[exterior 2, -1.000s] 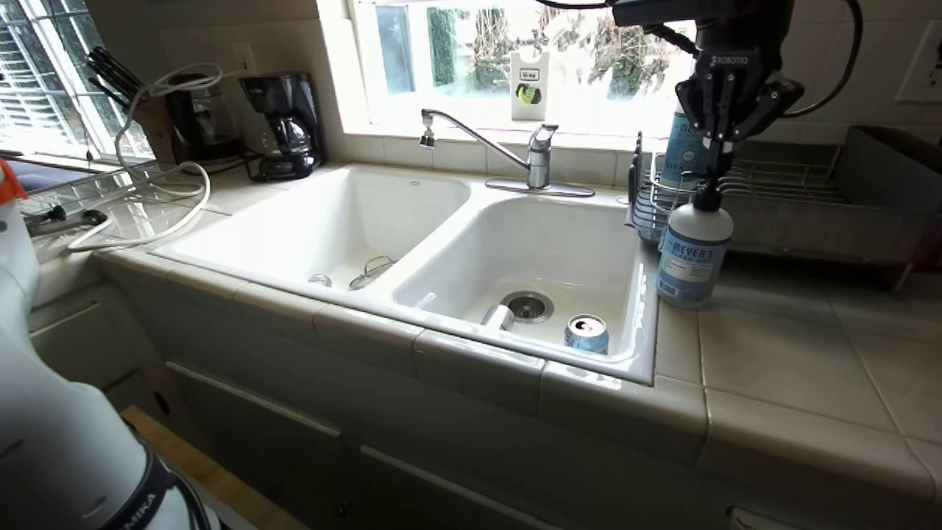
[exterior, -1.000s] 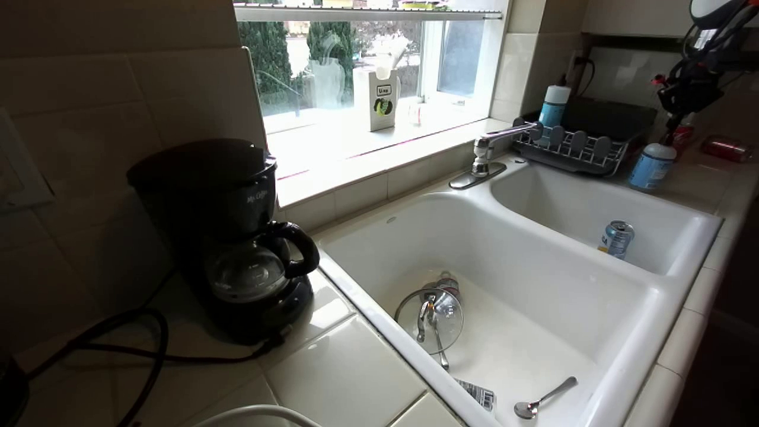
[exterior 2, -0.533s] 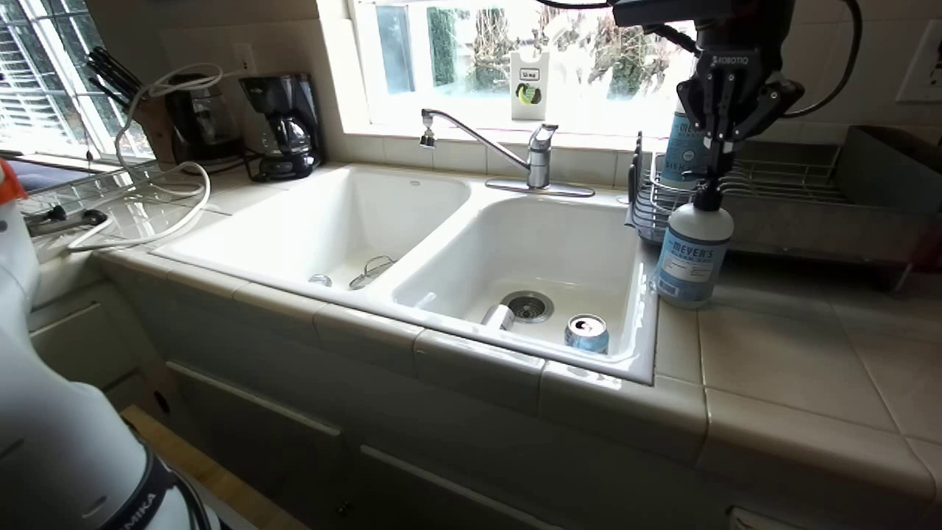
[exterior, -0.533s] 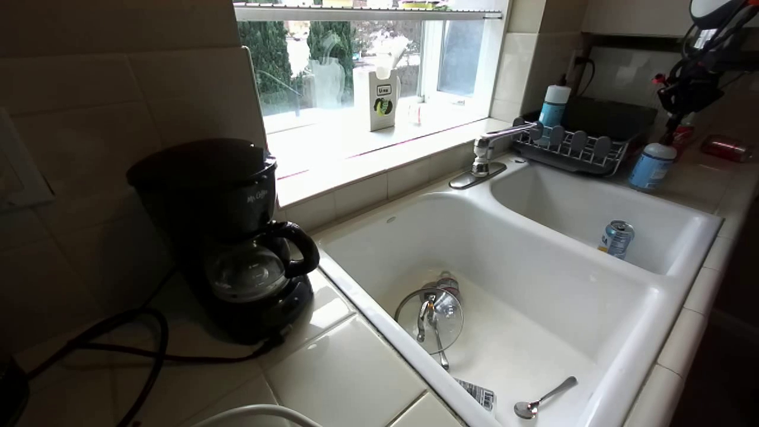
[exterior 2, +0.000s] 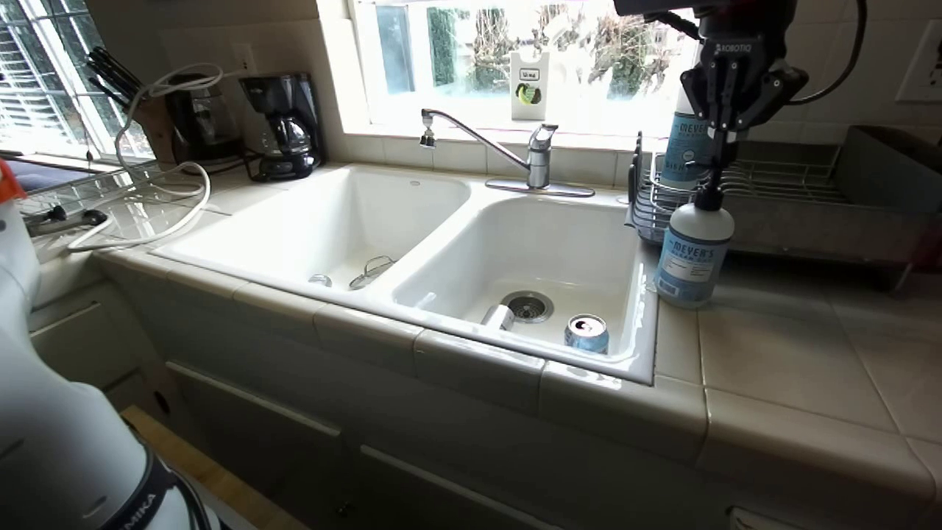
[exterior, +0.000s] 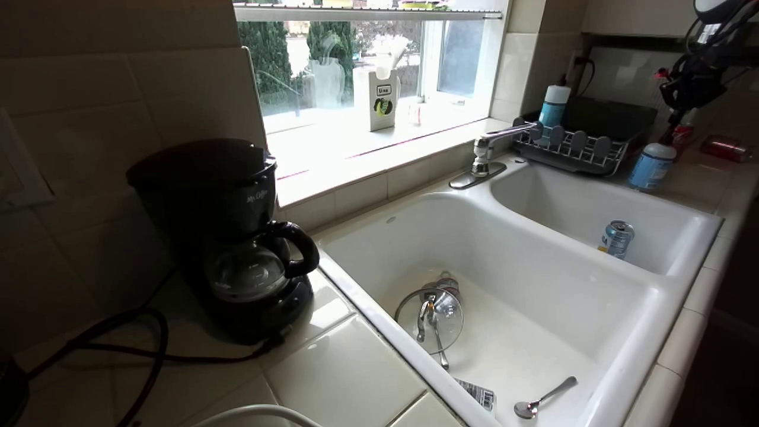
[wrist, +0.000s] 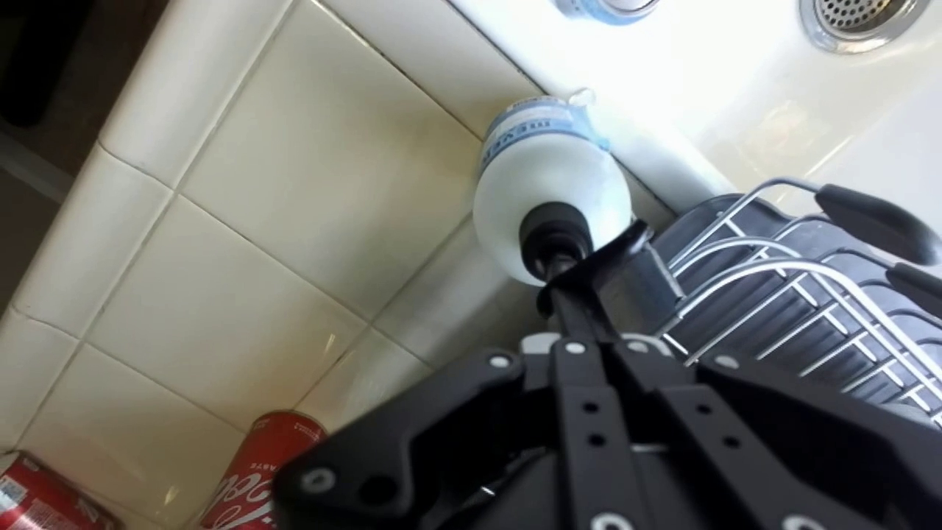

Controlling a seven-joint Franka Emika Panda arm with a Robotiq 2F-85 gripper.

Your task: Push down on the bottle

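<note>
Two fingers together, higher than before | pump head raised | bottle standing

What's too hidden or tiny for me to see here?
Small print on the pump bottle: too tiny in an exterior view.
Whether the tool touches the pump: wrist view, black blends into black.
Full lettering on the red can nearest the tool: wrist view's bottom edge cuts it off.
What the printed thing is: the sink's rim hides part in an exterior view.
</note>
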